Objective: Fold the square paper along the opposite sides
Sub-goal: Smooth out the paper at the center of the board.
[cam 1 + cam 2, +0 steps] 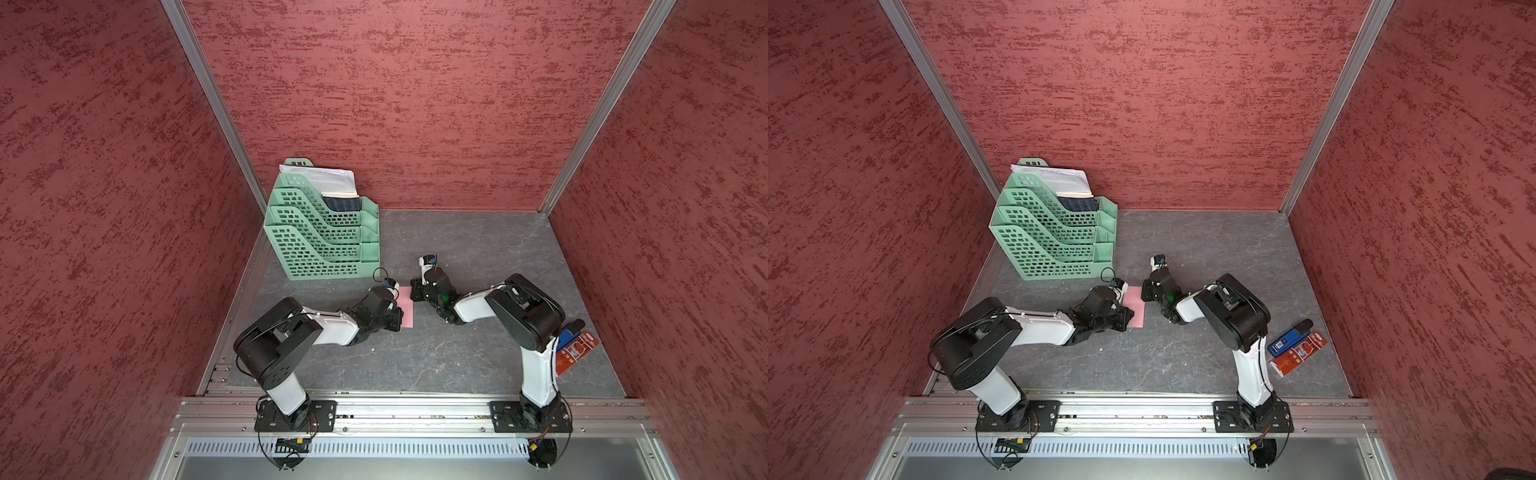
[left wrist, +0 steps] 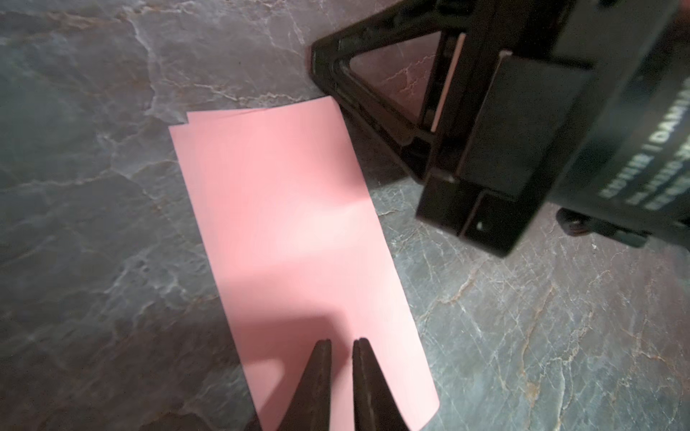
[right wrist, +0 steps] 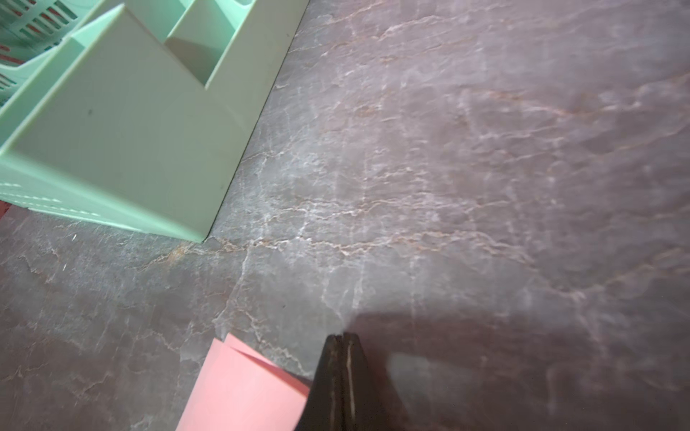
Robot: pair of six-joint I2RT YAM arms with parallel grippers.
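The square paper (image 1: 407,305) (image 1: 1136,309) lies flat on the grey tabletop between the two arms as a narrow pink rectangle. It is folded double, and its two layers sit slightly offset at one short end (image 2: 291,224) (image 3: 242,392). My left gripper (image 2: 341,341) (image 1: 400,319) is over the other short end, its tips on or just above the sheet with a narrow gap showing pink between them. My right gripper (image 3: 342,336) (image 1: 415,293) is shut and holds nothing. It sits low beside the other corner of the offset end, just off the paper's long edge.
A green tiered tray rack (image 1: 324,241) (image 1: 1050,245) (image 3: 123,130) holding white printed papers stands behind the left arm, close to the paper's far end. Orange and blue packets (image 1: 1298,351) lie by the right arm's base. Red walls close in three sides.
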